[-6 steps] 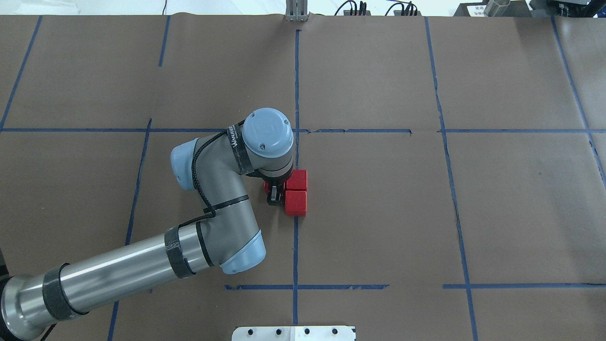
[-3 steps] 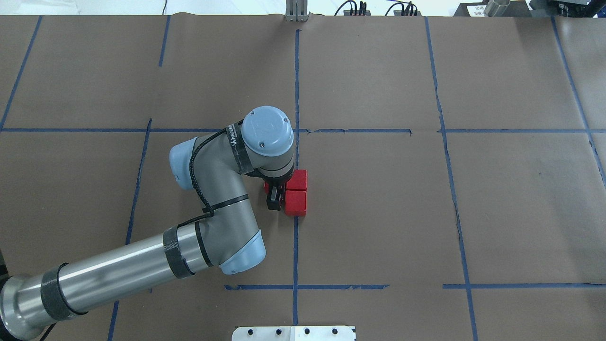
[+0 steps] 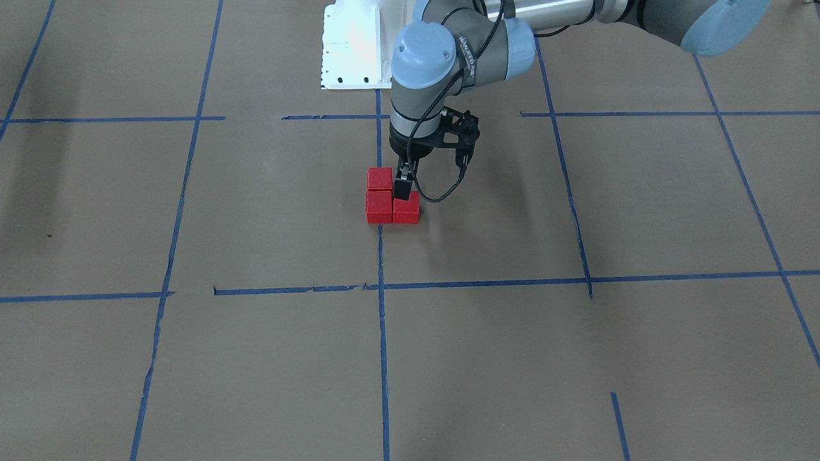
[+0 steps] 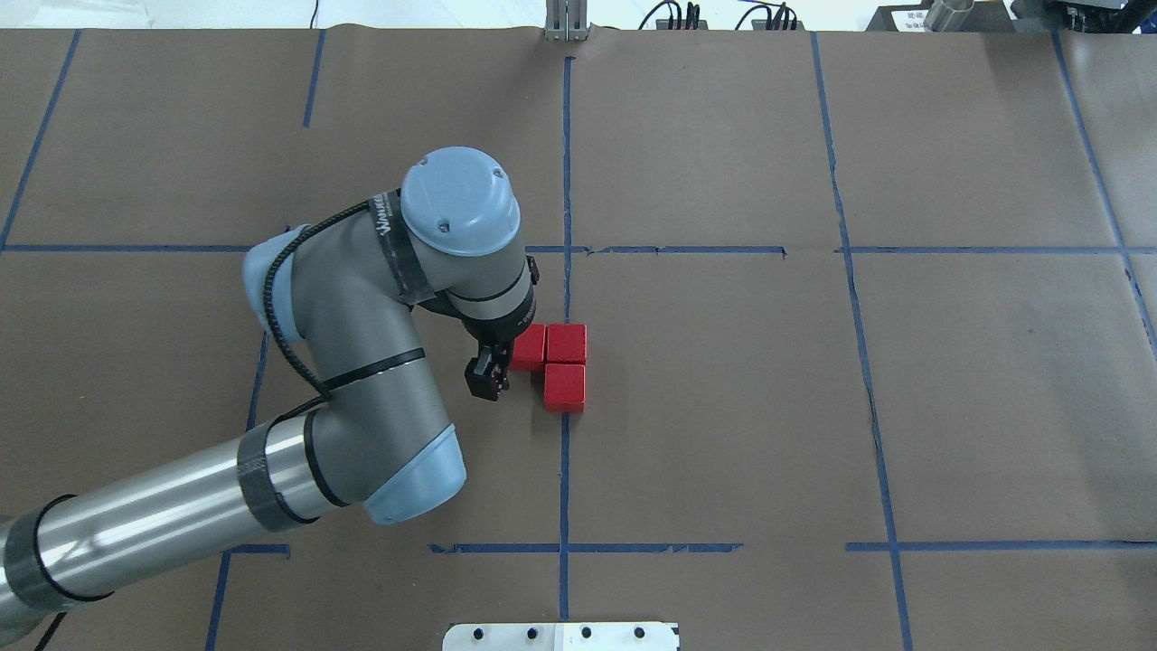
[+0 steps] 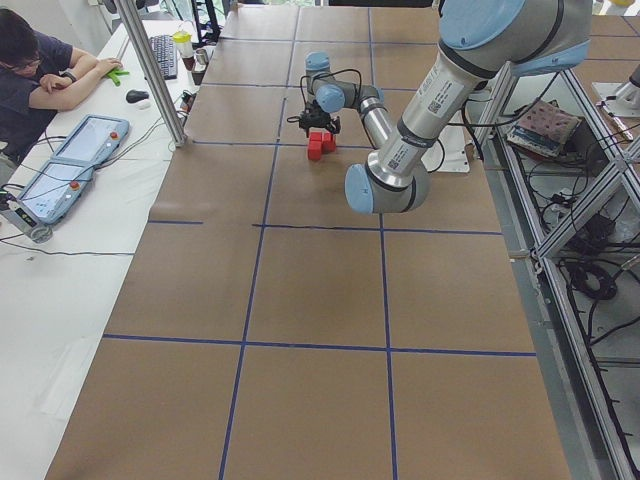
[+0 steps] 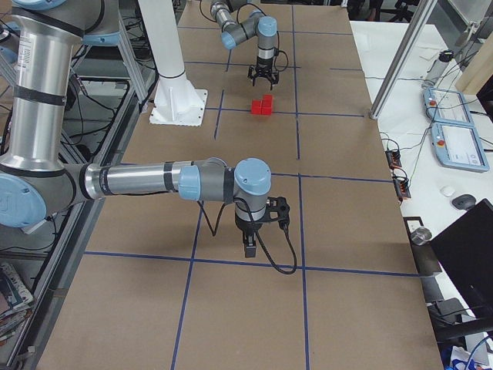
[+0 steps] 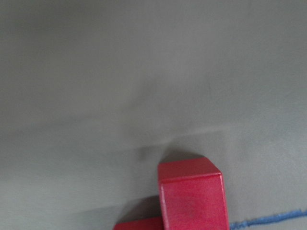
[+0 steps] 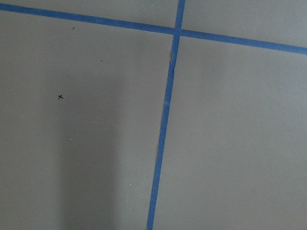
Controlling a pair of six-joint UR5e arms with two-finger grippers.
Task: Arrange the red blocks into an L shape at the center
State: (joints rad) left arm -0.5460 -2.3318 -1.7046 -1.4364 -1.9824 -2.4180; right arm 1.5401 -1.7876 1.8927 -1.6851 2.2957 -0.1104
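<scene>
**Desk:** What is shown from the front?

**Photo:** Three blocks (image 3: 379, 207) are seen set as an L at the centre (image 3: 448, 243), faces apparently touching, astride the tape line (image 3: 382, 333). The left claw (image 3: 430, 174) is held close by them, spread wide, nothing gripped.

**Desk:** And from overhead?

**Photo:** The relation that counts is made plain: the blocks (image 4: 565, 387) lie just right of the claw. One leg of the L is laid along the tape; the other is pointed left, toward the claw. One finger (image 4: 485, 380) is seen beside the L's near-left notch; the other is hidden under the wrist.

**Desk:** The end views?

**Photo:** From the left end the L is shown small and far, a person (image 5: 40, 70) seated at a side bench. Only from the right end is the right claw (image 6: 248, 245) shown, hung over bare paper well apart from the L; its opening cannot be told. The left arm is judged far the nearer.

**Desk:** The wrist cameras?

**Photo:** Block corners (image 7: 192, 196) are caught low in the left one, no finger; only paper and crossed tape in the right. The L is judged done. A lift clear to the left is called for, lest the left block be nudged.
</scene>
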